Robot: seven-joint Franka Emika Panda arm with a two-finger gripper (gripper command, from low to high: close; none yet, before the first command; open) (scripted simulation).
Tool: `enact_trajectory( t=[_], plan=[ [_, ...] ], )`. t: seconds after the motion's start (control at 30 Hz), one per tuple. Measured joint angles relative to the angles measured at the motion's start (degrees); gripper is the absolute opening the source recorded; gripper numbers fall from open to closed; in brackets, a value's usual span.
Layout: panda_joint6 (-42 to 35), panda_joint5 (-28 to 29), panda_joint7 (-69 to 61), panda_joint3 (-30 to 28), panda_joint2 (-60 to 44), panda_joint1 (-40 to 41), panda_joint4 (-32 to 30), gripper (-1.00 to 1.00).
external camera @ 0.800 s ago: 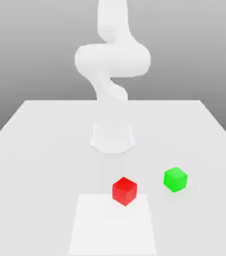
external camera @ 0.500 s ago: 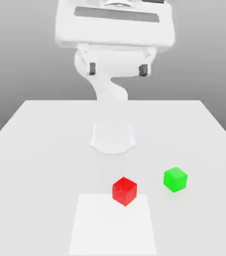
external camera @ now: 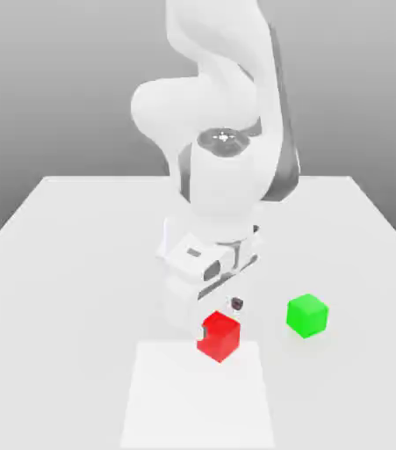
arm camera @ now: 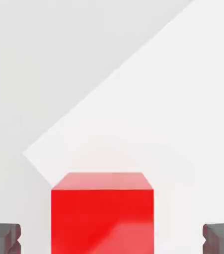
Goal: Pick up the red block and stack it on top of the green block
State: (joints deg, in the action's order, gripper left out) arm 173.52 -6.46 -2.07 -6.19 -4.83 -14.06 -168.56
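Where arm overlaps | red block corner hidden | fingers cropped

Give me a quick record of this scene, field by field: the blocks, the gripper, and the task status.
red block: on the table, sitting between the open fingers
green block: on the table, apart from the red block, toward the exterior view's right
gripper: open, fingers either side of the red block with gaps
task status: red block not yet lifted
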Motion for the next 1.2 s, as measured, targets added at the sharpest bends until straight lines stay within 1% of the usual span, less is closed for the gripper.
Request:
enact_trajectory(
  t=[0.07,0.1,0.33,0.37,0.5,0.6,0.7,0.8,1.1,1.13,1.2],
  plan=[
    [3.0,-1.5,-1.0,3.1,-3.4,2.7,0.4,0.0],
    [4.0,-1.8,-1.2,4.0,-4.5,3.5,0.5,-1.0],
    [3.9,-1.6,-1.0,4.3,-4.5,3.8,0.5,-1.0],
    [2.9,-1.2,-0.8,3.7,-3.4,3.3,0.4,-1.0],
    [-2.6,3.8,2.7,1.7,2.9,3.0,-0.4,-1.0],
    [-6.8,6.4,4.5,2.2,7.9,4.2,-1.2,-1.0],
    [-10.7,7.7,4.9,2.8,12.5,4.1,-2.0,-1.0],
    [-13.1,6.7,-0.9,4.2,15.2,-0.6,-2.3,-1.0],
    [-19.4,4.4,-21.2,8.5,22.1,-18.4,-2.9,-1.0],
    [-19.8,4.3,-23.2,8.9,22.5,-20.2,-3.0,-1.0],
    [-17.6,4.3,-24.6,9.3,20.3,-21.5,-2.9,-1.0]
  ],
)
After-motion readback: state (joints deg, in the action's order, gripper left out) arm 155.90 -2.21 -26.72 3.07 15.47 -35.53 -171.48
